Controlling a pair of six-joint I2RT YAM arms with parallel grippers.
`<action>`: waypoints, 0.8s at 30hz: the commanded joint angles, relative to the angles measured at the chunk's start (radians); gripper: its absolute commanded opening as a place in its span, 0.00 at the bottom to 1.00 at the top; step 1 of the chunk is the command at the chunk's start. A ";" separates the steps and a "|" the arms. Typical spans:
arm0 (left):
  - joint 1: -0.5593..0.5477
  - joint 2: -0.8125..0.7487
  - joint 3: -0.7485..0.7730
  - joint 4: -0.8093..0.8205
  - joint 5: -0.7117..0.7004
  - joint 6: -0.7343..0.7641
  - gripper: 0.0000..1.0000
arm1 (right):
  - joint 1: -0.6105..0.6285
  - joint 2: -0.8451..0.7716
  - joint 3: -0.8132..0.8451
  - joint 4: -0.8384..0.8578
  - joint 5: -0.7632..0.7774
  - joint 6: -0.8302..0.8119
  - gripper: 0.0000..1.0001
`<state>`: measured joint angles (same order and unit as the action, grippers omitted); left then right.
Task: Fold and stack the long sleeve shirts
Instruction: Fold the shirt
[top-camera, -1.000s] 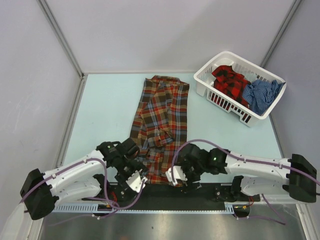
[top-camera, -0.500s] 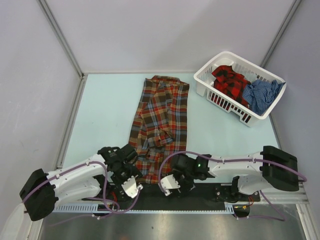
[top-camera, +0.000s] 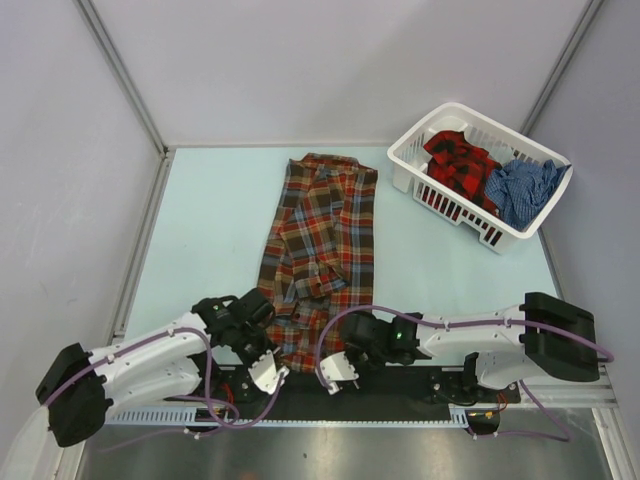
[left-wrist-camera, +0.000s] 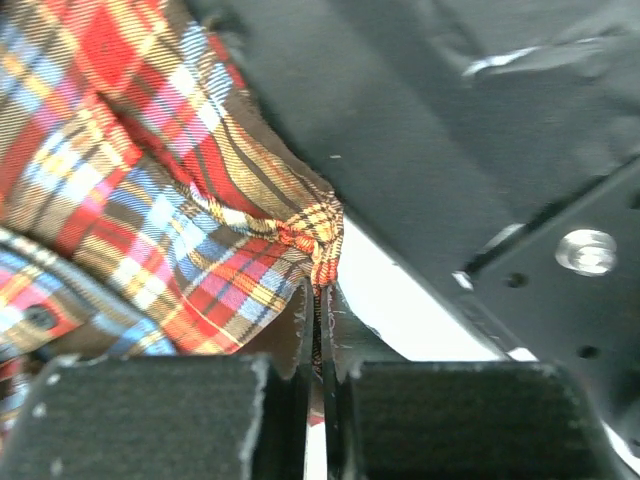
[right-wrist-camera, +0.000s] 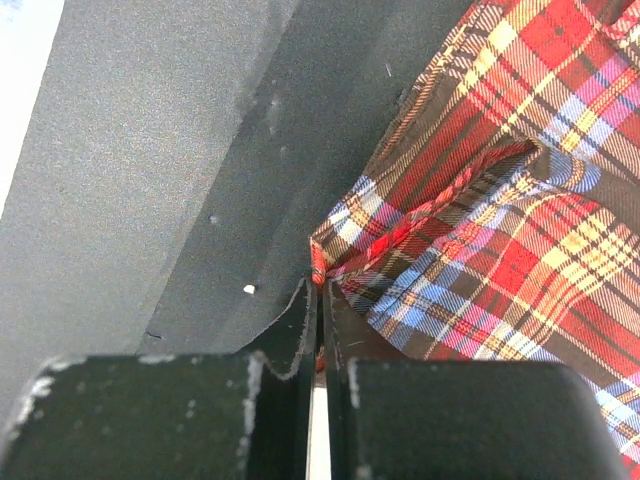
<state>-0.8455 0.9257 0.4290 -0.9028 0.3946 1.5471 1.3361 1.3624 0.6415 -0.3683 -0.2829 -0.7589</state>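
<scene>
Brown plaid shirt (top-camera: 322, 240) lies lengthwise on the bench (top-camera: 210, 230), its hem at the near edge. My left tool (left-wrist-camera: 318, 300) is clamped on the hem's left corner, my right tool (right-wrist-camera: 320, 295) on its right corner. Red-and-black shirt (top-camera: 460, 160) and blue checked shirt (top-camera: 520, 190) sit crumpled in the white basket (top-camera: 420, 128), far right.

1. The left arm (top-camera: 150, 362) and the right arm (top-camera: 480, 335) are built of white links joined by black joints; a bulky black housing is seen at the outer end of each.
2. Purple cables (top-camera: 209, 372) are run along both arms; loose loops are formed near the wrists.
3. From above, the left gripper (top-camera: 268, 376) and the right gripper (top-camera: 335, 372) are seen as white blocks on black wrists.
4. In the wrist views the fingers (left-wrist-camera: 150, 420) are shown as matte black slabs; their edges are scuffed grey.
</scene>
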 joint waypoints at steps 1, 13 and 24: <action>0.005 -0.051 -0.010 0.075 0.004 0.018 0.00 | -0.034 0.001 -0.002 0.045 0.154 -0.017 0.00; 0.005 -0.133 0.082 -0.025 0.095 -0.060 0.00 | -0.075 -0.201 0.017 -0.058 0.108 0.007 0.00; 0.179 -0.082 0.221 0.037 0.135 -0.102 0.00 | -0.260 -0.264 0.079 -0.078 0.131 -0.042 0.00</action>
<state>-0.7563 0.7994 0.5510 -0.9134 0.4576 1.4704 1.1870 1.1263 0.6506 -0.4496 -0.1764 -0.7589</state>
